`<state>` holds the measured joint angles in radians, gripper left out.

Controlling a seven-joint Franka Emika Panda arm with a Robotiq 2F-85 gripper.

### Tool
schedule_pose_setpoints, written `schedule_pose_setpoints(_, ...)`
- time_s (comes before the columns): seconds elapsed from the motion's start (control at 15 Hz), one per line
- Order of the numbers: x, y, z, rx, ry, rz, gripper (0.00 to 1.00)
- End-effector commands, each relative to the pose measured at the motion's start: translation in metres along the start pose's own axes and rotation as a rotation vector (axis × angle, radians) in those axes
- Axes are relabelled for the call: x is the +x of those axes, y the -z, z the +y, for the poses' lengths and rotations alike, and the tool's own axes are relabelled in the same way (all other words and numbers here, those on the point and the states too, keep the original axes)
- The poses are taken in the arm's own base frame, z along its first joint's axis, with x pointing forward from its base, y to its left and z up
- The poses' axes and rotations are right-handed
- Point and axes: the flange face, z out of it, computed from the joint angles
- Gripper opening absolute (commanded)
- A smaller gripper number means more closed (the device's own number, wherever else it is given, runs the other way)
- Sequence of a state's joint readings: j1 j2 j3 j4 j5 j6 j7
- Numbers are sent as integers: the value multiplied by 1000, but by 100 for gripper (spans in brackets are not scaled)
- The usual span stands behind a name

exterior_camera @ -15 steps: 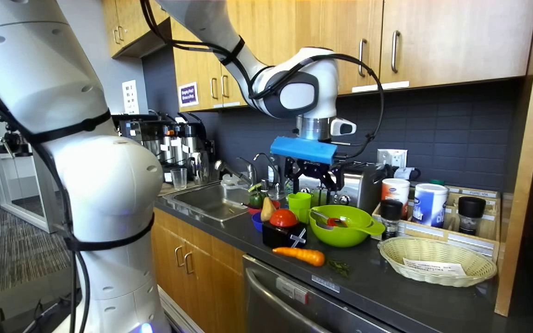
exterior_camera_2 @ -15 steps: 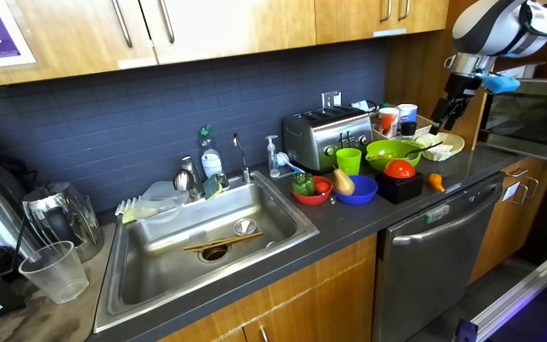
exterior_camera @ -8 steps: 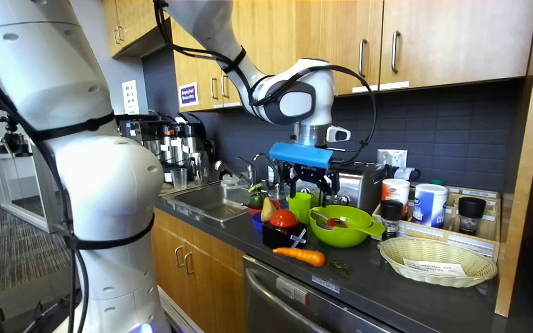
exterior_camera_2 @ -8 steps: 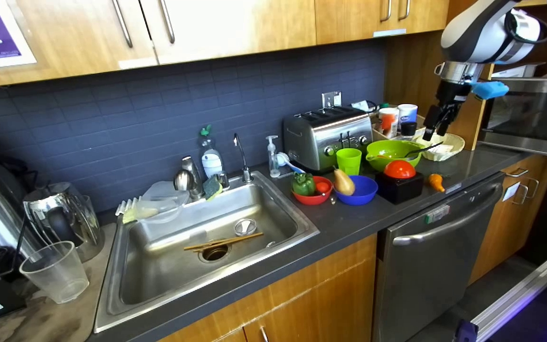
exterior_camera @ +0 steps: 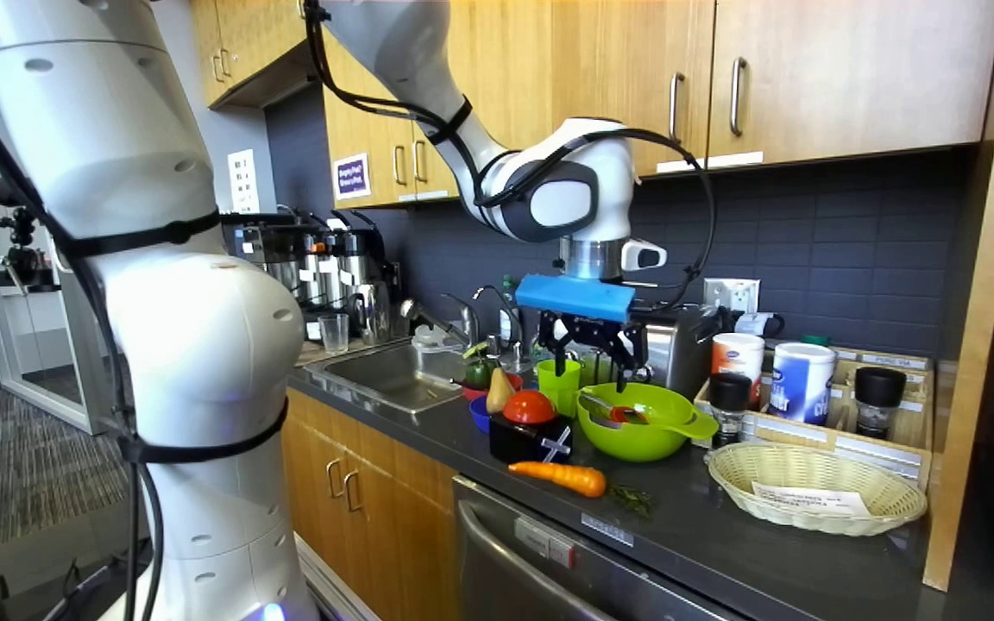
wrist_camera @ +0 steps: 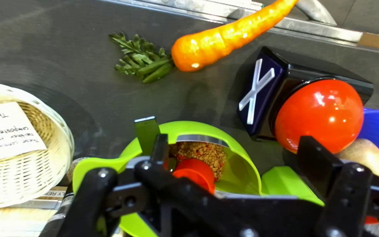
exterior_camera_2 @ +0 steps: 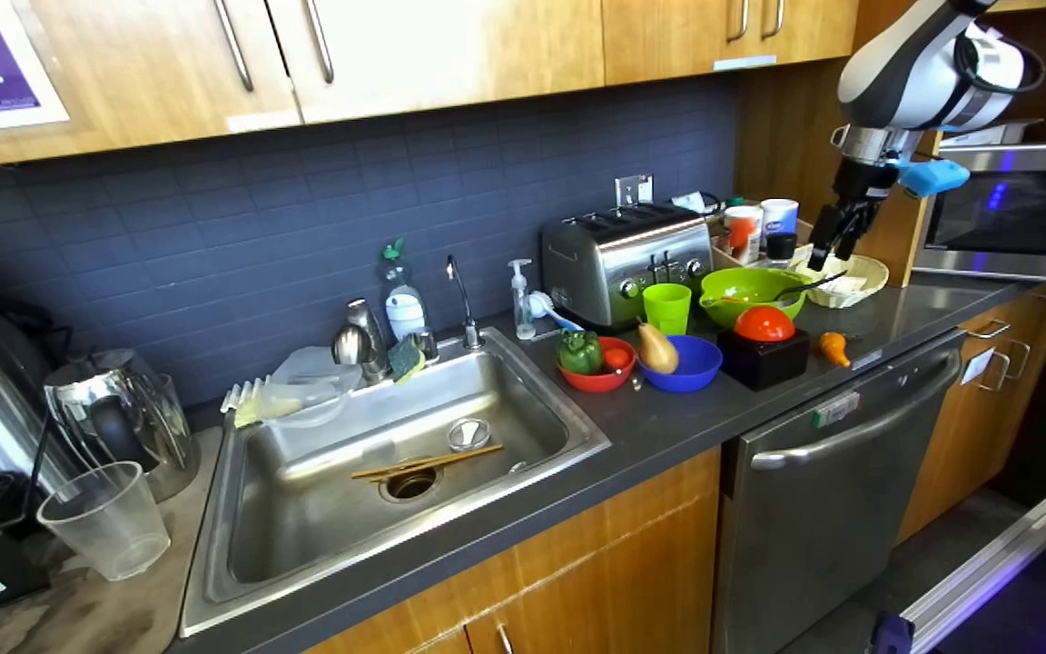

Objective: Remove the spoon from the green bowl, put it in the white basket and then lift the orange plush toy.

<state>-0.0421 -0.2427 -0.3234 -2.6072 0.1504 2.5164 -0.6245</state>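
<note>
The spoon's thin dark handle (exterior_camera_2: 815, 284) rises over the rim of the lime-green bowl (exterior_camera_2: 730, 307) in an exterior view. In the wrist view a dark flat end (wrist_camera: 147, 131) at the green bowl's rim (wrist_camera: 192, 126) looks like it. My gripper (exterior_camera: 592, 377) is open and empty above the bowl; its fingers (wrist_camera: 235, 140) are wide apart in the wrist view, the left one near the dark end. The whitish basket (exterior_camera: 726, 483) stands beside the bowl with a paper note in it. The orange toy (exterior_camera: 559, 476), carrot-shaped with green leaves, lies on the counter in front of the bowl.
A red cup-like piece (wrist_camera: 196, 172) and a grainy item (wrist_camera: 209, 156) lie in the bowl. A green cup (exterior_camera: 557, 386) and a black box with a red dome (exterior_camera: 530, 407) stand beside it. The toaster (exterior_camera_2: 632, 263) and a condiment tray (exterior_camera: 842, 444) stand behind.
My gripper has come lower and closer to the bowl, then shifted slightly toward the basket's side. Its fingers stay open. The dark appliance front at the far right appears to have swung.
</note>
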Motion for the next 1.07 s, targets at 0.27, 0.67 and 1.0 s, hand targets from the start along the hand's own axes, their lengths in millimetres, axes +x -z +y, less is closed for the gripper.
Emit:
schedule_pose_setpoints(0.27,21,-8,36,-24,8,2,100)
schedule_pose_setpoints(0.67,29,-23,62,-20,54,-35,100)
schedule_pose_setpoints(1.0,30,-45,71,-62,252,-140,100)
